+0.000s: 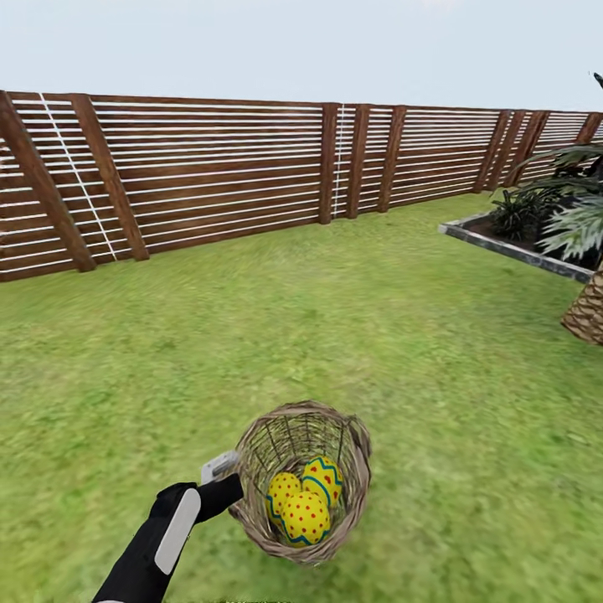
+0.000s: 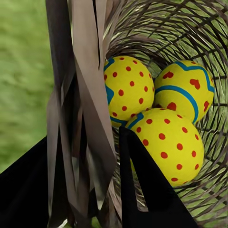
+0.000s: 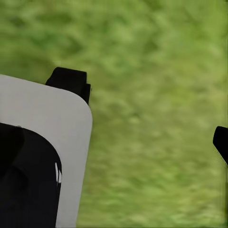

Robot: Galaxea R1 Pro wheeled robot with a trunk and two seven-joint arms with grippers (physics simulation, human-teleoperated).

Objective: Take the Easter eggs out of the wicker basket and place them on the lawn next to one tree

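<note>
Basket (image 1: 303, 481) is the reference: it hangs tilted above the lawn (image 1: 335, 318), mouth turned toward the camera, held by the left gripper (image 1: 230, 490) at its near rim. The left arm (image 1: 155, 544) reaches up from the lower edge of the head view, forearm angled toward the basket. In the left wrist view the fingers (image 2: 152, 190) are pinched on the wicker rim wall, one inside, one outside. Three eggs (image 1: 306, 501) lie together inside the basket against its lower wall. Beyond the basket stands a slatted fence (image 1: 251, 176); a planter bed (image 1: 519, 247) lies to its far right. The right gripper (image 3: 149, 111) has its fingers spread apart over bare grass.
</note>
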